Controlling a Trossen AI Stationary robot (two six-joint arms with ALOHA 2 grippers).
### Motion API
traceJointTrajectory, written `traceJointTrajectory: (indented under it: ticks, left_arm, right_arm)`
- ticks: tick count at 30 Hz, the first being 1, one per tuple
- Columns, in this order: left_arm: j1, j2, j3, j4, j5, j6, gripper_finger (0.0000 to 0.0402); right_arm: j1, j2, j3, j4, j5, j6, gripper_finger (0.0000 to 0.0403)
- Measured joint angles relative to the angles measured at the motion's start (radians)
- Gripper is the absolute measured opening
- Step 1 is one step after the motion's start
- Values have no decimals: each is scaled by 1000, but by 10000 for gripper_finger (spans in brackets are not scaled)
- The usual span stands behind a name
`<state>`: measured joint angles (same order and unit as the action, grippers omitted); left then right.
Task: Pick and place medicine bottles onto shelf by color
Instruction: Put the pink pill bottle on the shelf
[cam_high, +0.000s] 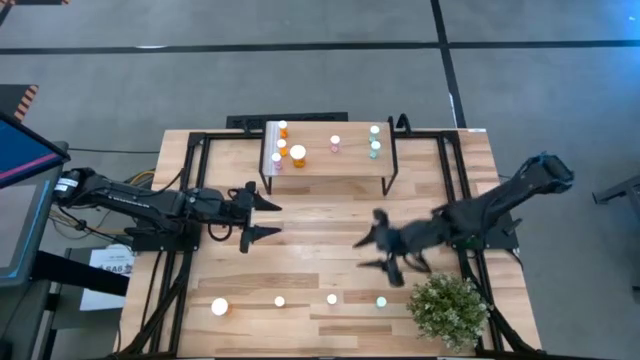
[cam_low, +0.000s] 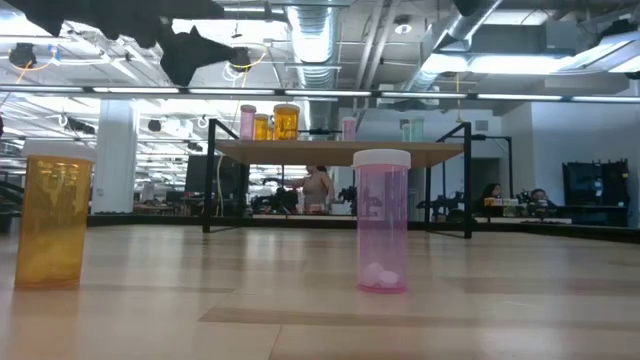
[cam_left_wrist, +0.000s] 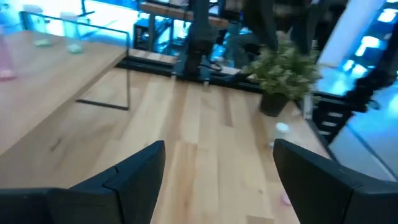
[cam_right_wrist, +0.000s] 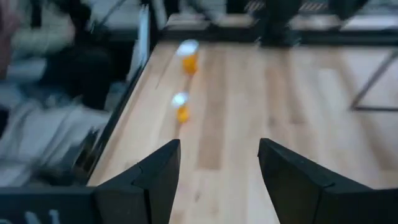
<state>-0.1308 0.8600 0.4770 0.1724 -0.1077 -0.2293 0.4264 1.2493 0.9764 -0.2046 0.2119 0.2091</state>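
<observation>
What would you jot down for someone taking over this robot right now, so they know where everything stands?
Left gripper: open, empty, over the table in front of the shelf's left end.
Right gripper: open, empty, over mid-table beside the potted plant.
Shelf: seven bottles on it. Orange ones with one pink at the left end, a pink one in the middle, two teal ones at the right.
Left to do: four bottles in a row along the table's front edge: large orange bottle, small orange bottle, pink bottle, teal bottle. None is being held.
</observation>
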Motion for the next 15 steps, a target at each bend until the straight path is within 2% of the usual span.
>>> traceJointTrajectory:
  ticks: [6, 15]
  left_arm:
    - [-20, -62, 0, -1, 14, 4, 286]
    - [-75, -46, 0, 21, -12, 58, 286]
  right_arm:
    - [84, 176, 0, 152, -3, 61, 238]
    - [134, 386, 0, 367, -7, 62, 240]
